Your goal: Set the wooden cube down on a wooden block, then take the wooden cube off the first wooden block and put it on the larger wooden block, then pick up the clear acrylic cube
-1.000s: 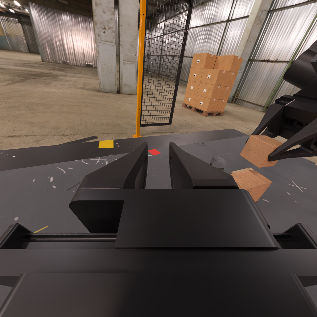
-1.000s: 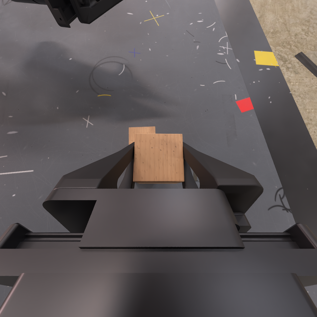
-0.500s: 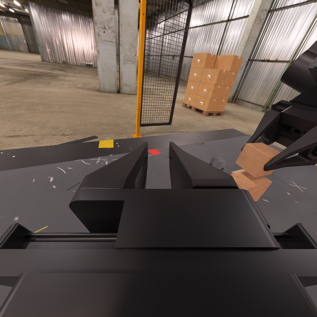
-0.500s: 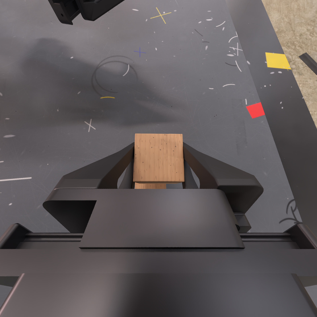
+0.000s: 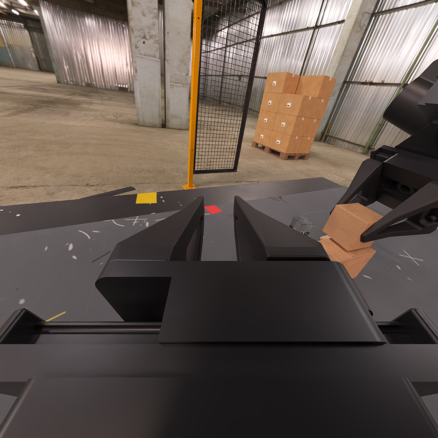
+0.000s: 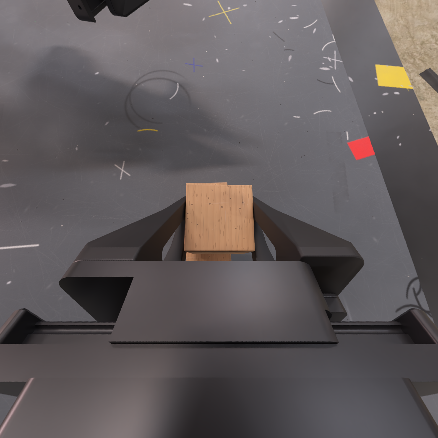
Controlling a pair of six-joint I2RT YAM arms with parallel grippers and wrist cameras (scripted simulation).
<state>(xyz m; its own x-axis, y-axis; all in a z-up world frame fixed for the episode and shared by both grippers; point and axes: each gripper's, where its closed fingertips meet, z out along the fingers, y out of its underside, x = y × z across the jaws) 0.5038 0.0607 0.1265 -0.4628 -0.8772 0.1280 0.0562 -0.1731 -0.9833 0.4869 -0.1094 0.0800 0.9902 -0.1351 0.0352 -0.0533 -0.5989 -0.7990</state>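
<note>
My right gripper (image 6: 219, 198) is shut on the wooden cube (image 6: 219, 218) and holds it by two opposite sides. The cube sits directly over a wooden block (image 6: 208, 256), which is mostly hidden under it. In the left wrist view the cube (image 5: 348, 227) meets the top of the block (image 5: 350, 260) at the right; I cannot tell whether its weight rests there. The clear acrylic cube (image 5: 302, 224) stands on the table just left of the stack. My left gripper (image 5: 219, 213) is empty, its fingers a narrow gap apart, low over the table and well left of the block.
The dark table (image 6: 166, 154) has a red square (image 6: 360, 147) and a yellow square (image 6: 392, 75) near its far edge. Part of the left arm (image 6: 106, 7) shows at the top of the right wrist view. Beyond the table stand a mesh fence (image 5: 225, 94) and stacked cartons (image 5: 291, 113).
My right gripper has come down and across with the wooden cube, from above and beside the block to directly on top of it. The left gripper has not moved.
</note>
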